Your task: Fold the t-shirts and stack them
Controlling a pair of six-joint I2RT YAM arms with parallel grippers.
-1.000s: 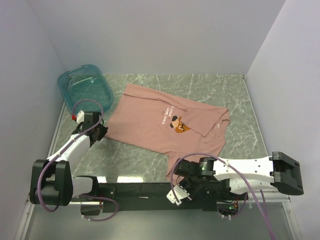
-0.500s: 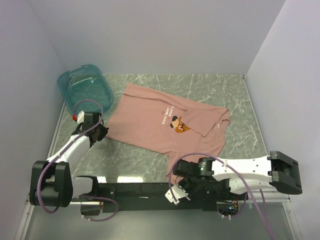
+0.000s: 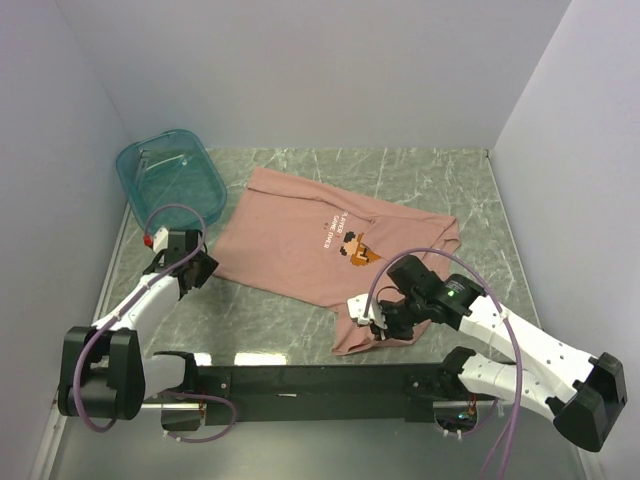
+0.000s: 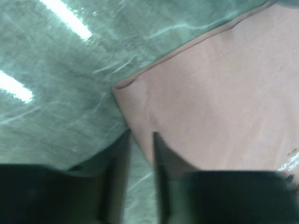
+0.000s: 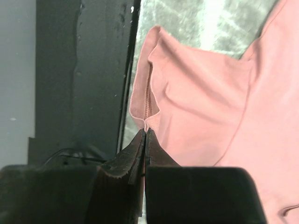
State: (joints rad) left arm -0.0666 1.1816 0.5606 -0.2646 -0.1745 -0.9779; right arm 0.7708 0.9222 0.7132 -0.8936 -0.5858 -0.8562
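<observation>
**Right arm pinches the near edge, left arm sits at the corner**

The t-shirt (image 3: 300, 240) lies spread, graphic up, on the marbled table (image 3: 430, 180), beside the teal tub (image 3: 170, 175). The right arm bends in from the lower right with its elbow swung wide. The right gripper (image 3: 372, 318) has its fingers pressed together on a fold of the shirt's near edge (the seam shows at the tips). The left arm stretches forward, low. The left gripper (image 4: 140, 135) has its fingers slightly apart over the shirt's left corner edge, clamping nothing.
</observation>
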